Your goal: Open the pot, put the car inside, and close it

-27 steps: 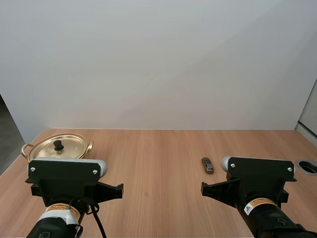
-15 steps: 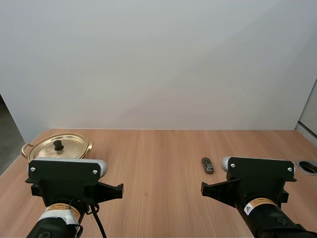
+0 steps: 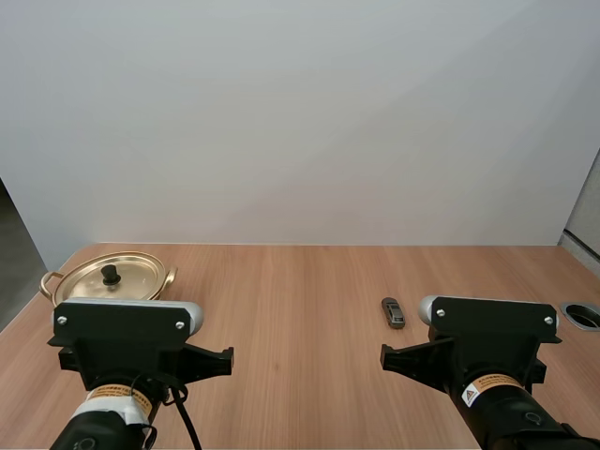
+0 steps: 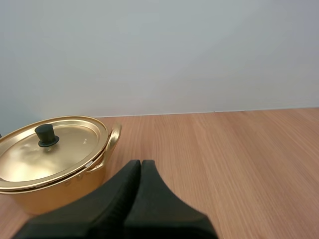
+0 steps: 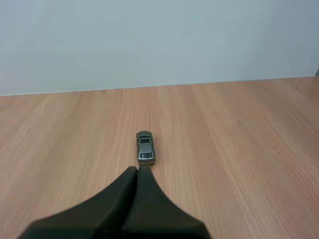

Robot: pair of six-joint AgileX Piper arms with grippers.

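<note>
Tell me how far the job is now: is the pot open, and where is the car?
Nothing looks done yet. The lid sits on the pot, and the car lies on the table, just ahead of the right tool. Both tools are shut on nothing; the left tool is near the pot. To do: lift the lid, put the car inside, close.

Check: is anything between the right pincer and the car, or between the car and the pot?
Nothing visible. The car sits on bare table just ahead of the right pincer, and only bare wood separates it from the pot. The lid, though, closes the pot.
</note>
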